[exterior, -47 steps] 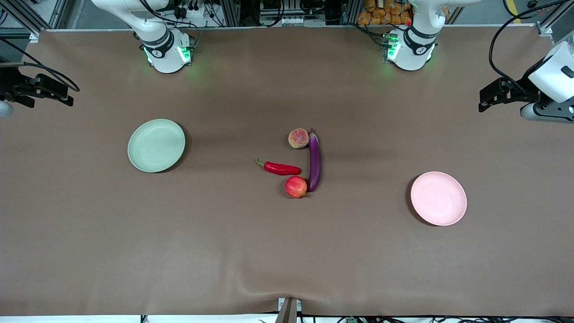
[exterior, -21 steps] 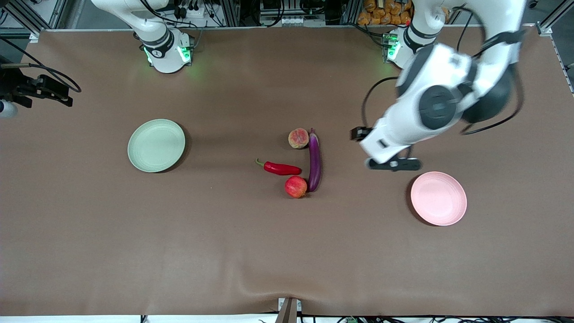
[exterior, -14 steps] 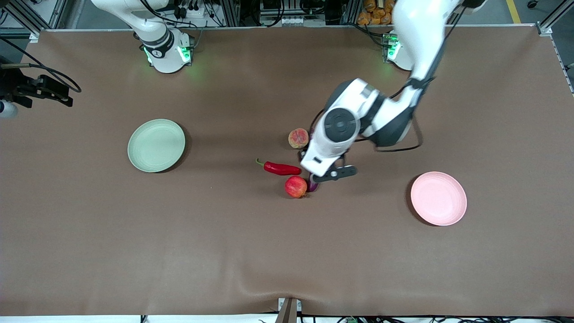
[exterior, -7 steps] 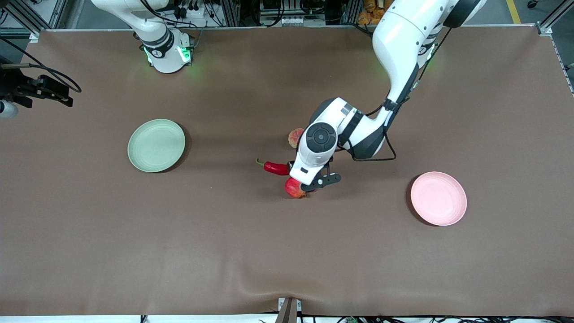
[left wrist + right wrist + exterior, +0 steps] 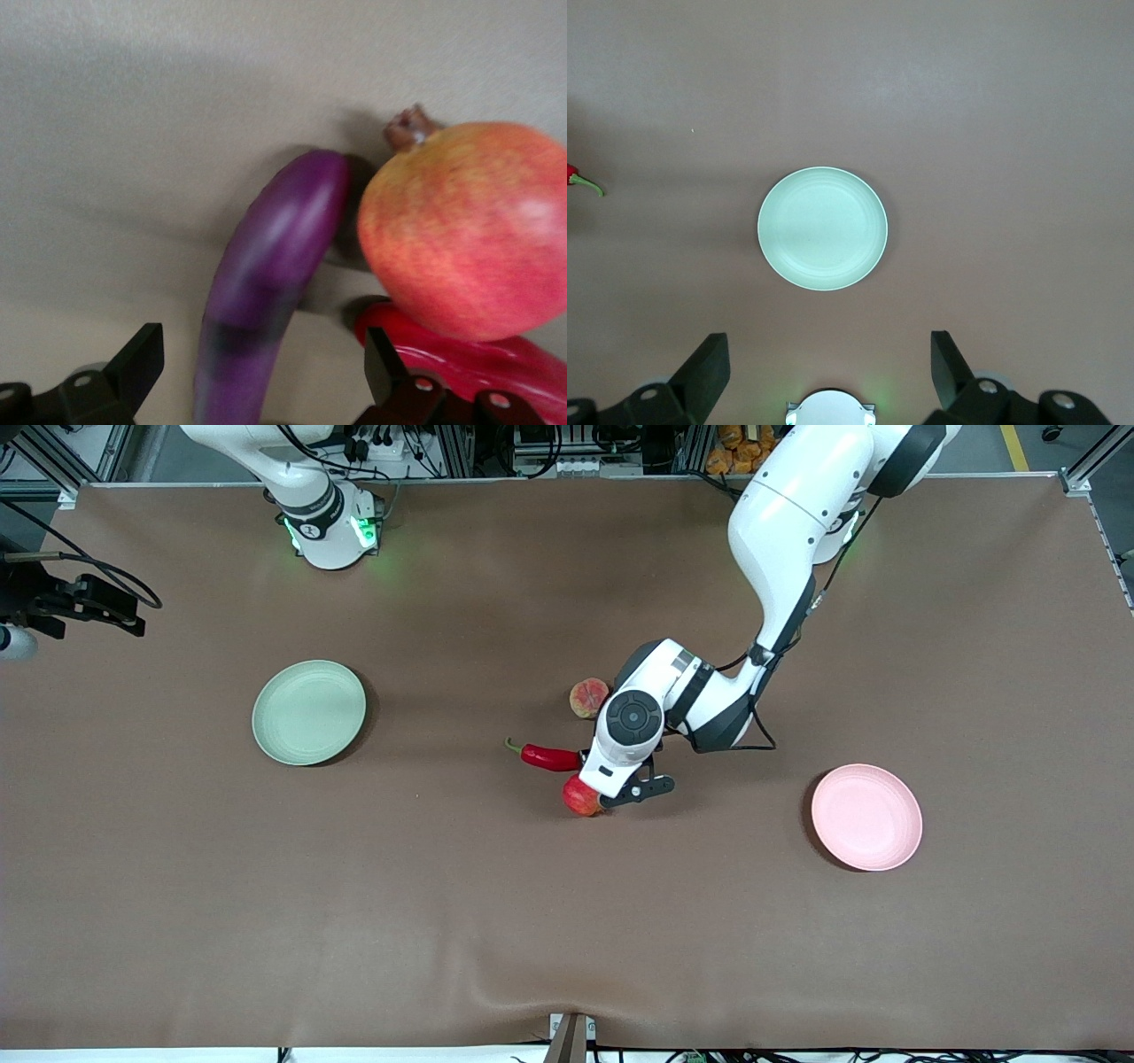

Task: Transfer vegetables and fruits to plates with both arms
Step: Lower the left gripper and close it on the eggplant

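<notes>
My left gripper is open and low over the purple eggplant, one finger on each side of it, not closed on it. In the front view the left wrist hides the eggplant. The bright red fruit lies against the eggplant's tip. The red chili lies beside it. The pinkish-orange fruit lies farther from the front camera. The pale green plate and pale pink plate are empty. My right gripper waits open, high over the right arm's end.
The brown mat covers the whole table. The right arm's base stands at the table's edge farthest from the front camera and shows in the right wrist view.
My left arm has swung in from the left arm's end of the table and come down over the eggplant; in the last half second it sank a little. The right arm has not moved.
</notes>
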### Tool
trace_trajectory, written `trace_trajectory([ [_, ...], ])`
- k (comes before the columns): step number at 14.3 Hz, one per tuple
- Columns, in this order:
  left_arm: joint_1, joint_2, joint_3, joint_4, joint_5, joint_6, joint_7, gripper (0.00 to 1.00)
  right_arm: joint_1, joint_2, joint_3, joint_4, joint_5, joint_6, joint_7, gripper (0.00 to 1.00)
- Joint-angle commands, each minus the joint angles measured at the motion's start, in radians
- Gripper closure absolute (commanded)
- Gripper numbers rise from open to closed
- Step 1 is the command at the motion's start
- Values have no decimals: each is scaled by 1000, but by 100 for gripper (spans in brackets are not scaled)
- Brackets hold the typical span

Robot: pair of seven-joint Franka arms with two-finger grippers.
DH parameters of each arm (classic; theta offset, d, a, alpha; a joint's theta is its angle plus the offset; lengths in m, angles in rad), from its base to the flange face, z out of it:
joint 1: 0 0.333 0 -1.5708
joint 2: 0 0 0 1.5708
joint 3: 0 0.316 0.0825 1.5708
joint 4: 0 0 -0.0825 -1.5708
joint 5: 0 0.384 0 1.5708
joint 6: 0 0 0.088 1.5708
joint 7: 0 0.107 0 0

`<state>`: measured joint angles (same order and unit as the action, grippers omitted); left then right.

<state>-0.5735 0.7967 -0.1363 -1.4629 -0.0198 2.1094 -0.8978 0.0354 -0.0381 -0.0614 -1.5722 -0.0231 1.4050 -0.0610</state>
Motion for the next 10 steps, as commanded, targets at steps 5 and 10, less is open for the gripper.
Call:
trace_trajectory([
  [5, 12, -45, -2, -88, 18, 0, 26, 40, -2, -11, 2, -15, -6, 3, 4, 0],
  [10, 11, -42, 1, -86, 21, -2, 42, 100, -2, -11, 2, -15, -6, 0, 4, 0],
])
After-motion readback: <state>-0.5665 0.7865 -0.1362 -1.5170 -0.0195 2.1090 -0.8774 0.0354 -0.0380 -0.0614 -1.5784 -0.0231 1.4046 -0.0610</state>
